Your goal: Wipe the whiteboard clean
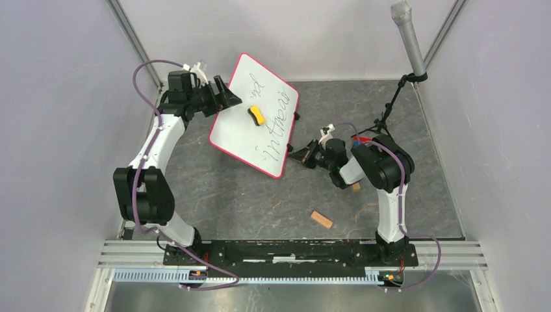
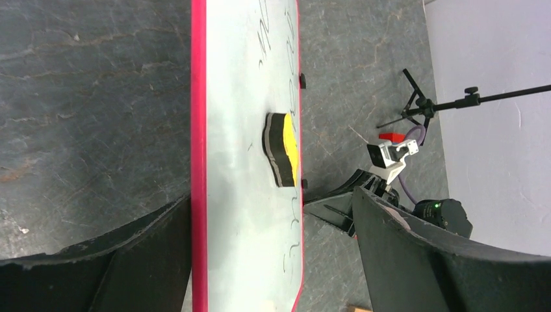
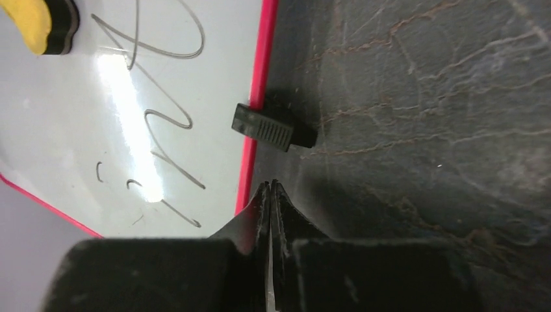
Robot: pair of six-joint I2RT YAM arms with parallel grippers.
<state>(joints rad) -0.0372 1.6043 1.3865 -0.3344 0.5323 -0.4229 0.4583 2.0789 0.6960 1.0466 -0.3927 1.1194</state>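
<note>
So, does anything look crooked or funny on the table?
Yes. The whiteboard sits crooked, at a slant to the edges of the table, with writing on it. The yellow eraser sits alone on the board, while the open left hand straddles the board's edge. A small wooden block lies loose near the right arm.

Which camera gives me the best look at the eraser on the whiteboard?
Left wrist: the eraser is whole and large, lying on the whiteboard, yellow and black layers both visible. Top external shows it whole but small. Right wrist catches only part of it at the frame's top left corner.
</note>
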